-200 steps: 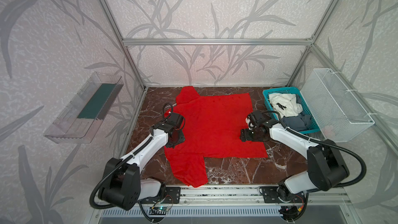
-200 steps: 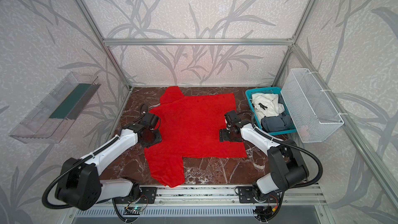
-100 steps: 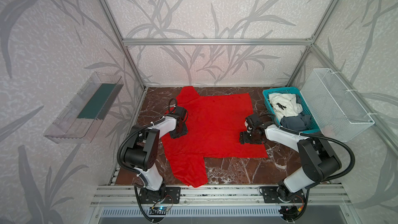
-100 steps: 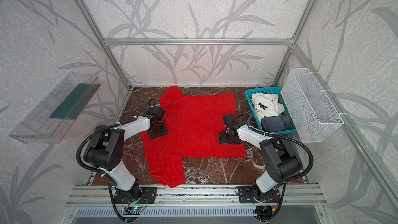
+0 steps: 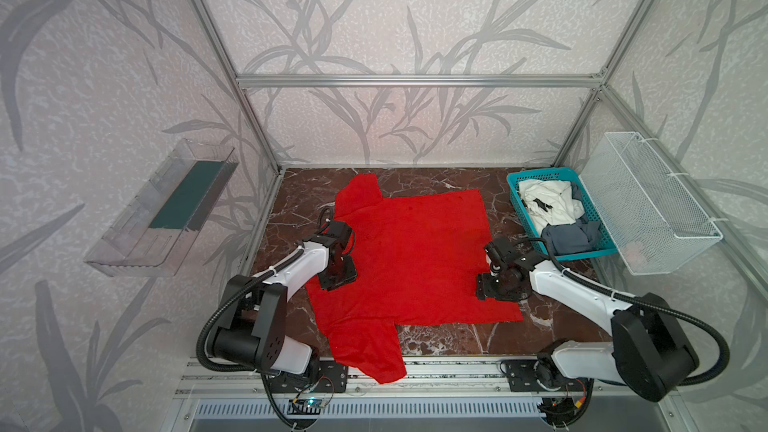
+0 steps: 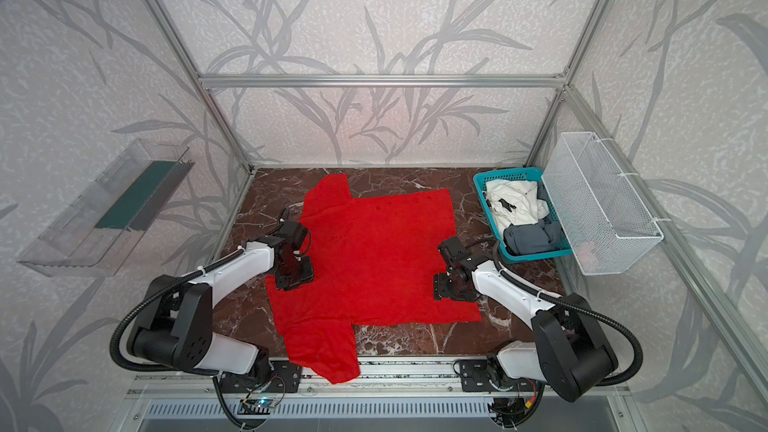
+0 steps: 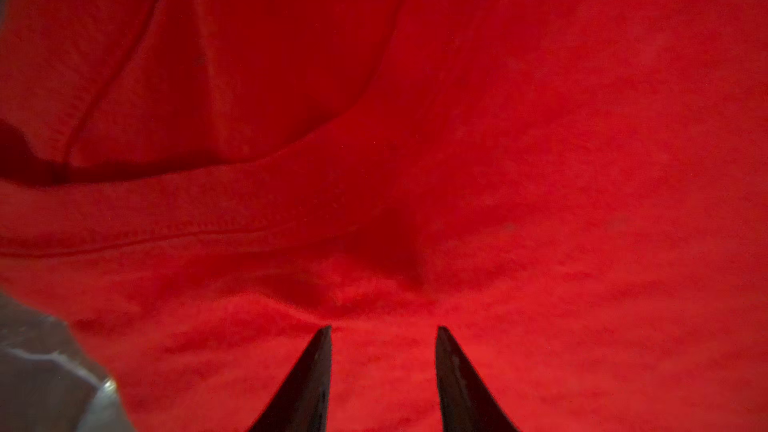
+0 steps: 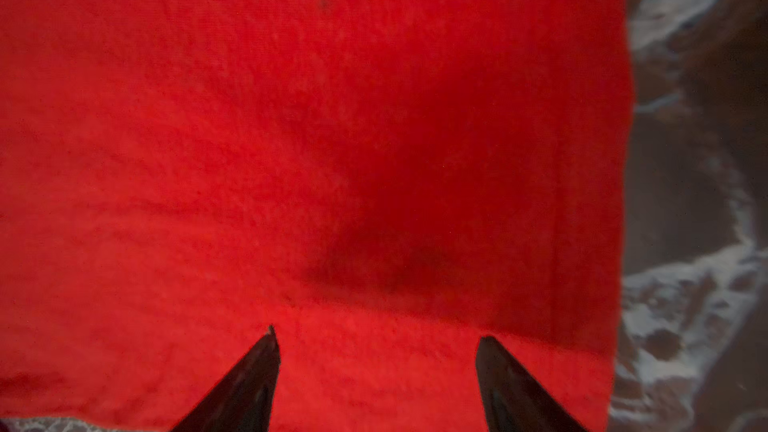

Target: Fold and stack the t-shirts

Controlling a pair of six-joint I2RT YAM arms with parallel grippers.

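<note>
The left gripper [image 7: 384,336] stood with its jaws parted and its tips down on the red tee [image 7: 540,160], beside the neckline seam [image 7: 166,230], with nothing caught between them. The right gripper [image 8: 376,338] was spread wider on the same cloth near its right hem, also empty.

The tee lay flat in the middle of the marble table [image 5: 457,338], its near sleeve draped over the front rail [image 5: 457,367]. Had the jaws closed on the top layer only, a lift would likely have split front from back and bagged the fold. Dragging tips could have rucked the cloth. The draped sleeve might have snagged.

The white tee [image 5: 544,201] and grey-blue tee [image 5: 569,238] sat in the teal basket [image 5: 540,171], far right.
</note>
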